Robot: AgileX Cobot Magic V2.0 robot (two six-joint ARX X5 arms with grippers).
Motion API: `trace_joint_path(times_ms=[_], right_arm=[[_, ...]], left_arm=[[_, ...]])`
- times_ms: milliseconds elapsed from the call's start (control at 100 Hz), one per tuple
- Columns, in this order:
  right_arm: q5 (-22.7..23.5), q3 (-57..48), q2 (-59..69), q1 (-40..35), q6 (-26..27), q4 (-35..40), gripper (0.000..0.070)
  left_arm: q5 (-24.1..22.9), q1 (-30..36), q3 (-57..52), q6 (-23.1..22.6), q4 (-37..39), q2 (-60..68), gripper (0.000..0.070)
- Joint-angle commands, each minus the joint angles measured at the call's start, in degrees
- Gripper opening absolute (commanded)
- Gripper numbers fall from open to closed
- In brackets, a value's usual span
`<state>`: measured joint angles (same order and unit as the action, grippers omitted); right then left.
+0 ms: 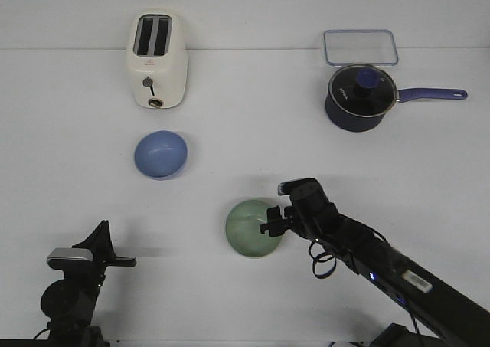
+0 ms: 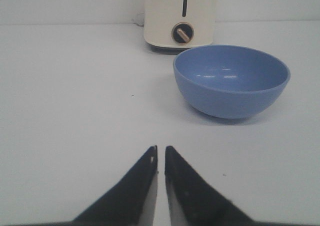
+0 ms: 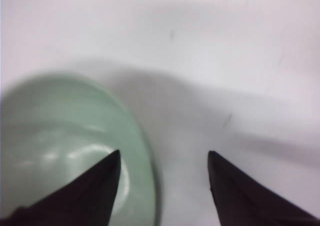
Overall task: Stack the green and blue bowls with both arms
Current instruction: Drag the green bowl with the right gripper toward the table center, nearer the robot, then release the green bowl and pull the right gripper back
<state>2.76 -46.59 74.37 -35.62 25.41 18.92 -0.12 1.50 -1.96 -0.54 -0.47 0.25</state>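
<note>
Nearest the front camera, the left gripper (image 1: 107, 243) sits low with its 2 fingers almost touching, holding nothing; its wrist view shows the blue bowl (image 2: 231, 80) ahead, before the toaster (image 2: 181, 17). Mid-table, the right gripper (image 3: 164, 158) gapes wide, straddling the green bowl's (image 3: 65, 146) rim, bare table (image 1: 253, 117) beyond.

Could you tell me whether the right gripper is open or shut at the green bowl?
Open: the right gripper has its fingers spread, straddling the green bowl rim.
</note>
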Motion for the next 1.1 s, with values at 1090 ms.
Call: trace_joint_path(times_ms=[1090], right_arm=[[-18.3, 15.8, -52.2, -12.1, -11.4, 5.2, 0.0369]], left_arm=[[2.6, -0.1, -7.8, 28.3, -1.5, 3.1, 0.0011]])
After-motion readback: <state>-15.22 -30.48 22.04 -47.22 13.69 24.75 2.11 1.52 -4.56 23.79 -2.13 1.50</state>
